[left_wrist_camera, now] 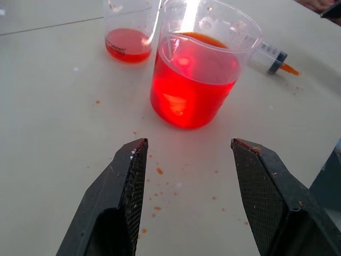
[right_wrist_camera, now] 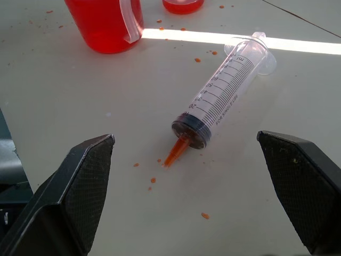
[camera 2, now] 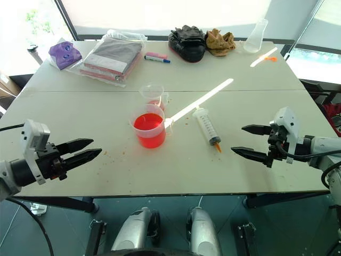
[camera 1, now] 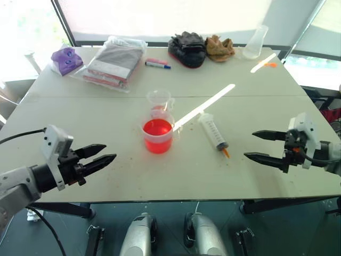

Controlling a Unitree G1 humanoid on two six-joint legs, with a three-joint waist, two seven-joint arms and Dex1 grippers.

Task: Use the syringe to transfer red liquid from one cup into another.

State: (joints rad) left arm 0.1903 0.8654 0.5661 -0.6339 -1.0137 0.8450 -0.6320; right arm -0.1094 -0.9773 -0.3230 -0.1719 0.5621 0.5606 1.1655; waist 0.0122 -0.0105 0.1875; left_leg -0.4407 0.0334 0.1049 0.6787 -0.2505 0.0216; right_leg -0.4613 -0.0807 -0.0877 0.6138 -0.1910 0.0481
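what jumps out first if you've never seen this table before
The wide cup glowing with red liquid at the table's centre, the smaller cup just behind it. Right of them the syringe lies flat, orange tip toward the open right gripper; the left gripper hangs open opposite.

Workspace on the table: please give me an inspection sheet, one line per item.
Surface: pale table, small orange specks near the cups.
Job's things: syringe lying flat, untouched; larger cup holds red liquid; smaller cup behind it, a little red at the bottom.
Clutter: marker pen, plastic packet, purple bag, dark and brown cloths, flask.
Grippers: left gripper and right gripper open, empty.
Cables: black cable at the left arm.
Surroundings: windows behind.
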